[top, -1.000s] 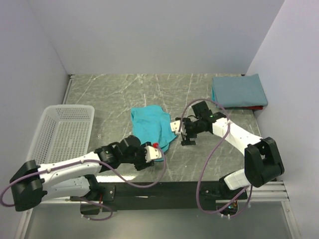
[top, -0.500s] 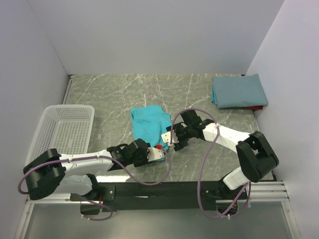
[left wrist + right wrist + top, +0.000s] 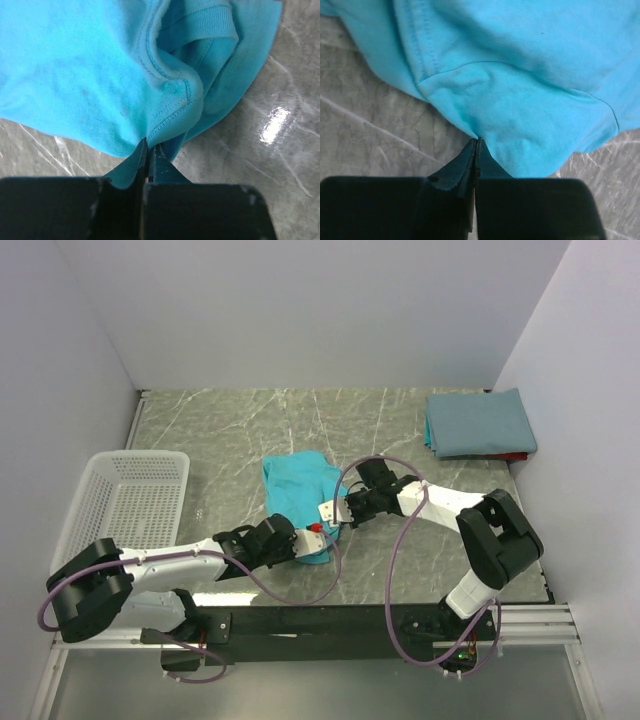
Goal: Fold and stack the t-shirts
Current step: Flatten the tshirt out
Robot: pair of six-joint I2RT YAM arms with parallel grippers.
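1. The teal t-shirt (image 3: 298, 495) lies crumpled on the grey marble table (image 3: 230, 420). It is to the right of the white mesh basket (image 3: 140, 454), near it but not touching.
2. The left gripper (image 3: 306, 540) reaches past the basket's near right corner to the shirt's near edge. In the left wrist view the left gripper (image 3: 146, 147) has its jaws pressed together on a stitched hem of the teal t-shirt (image 3: 100, 75), with cloth pinched between them.
3. The right gripper (image 3: 335, 512) sits on the side of the shirt away from the basket. In the right wrist view the right gripper (image 3: 476, 142) is clamped onto the edge of the teal t-shirt (image 3: 520, 75).
4. Both grippers are close together at the shirt's near end, on the side farthest from the basket.
5. The slate-blue t-shirt (image 3: 480, 423) is a folded rectangle well apart from the basket, at the table's far right corner. A red edge shows under its near side.
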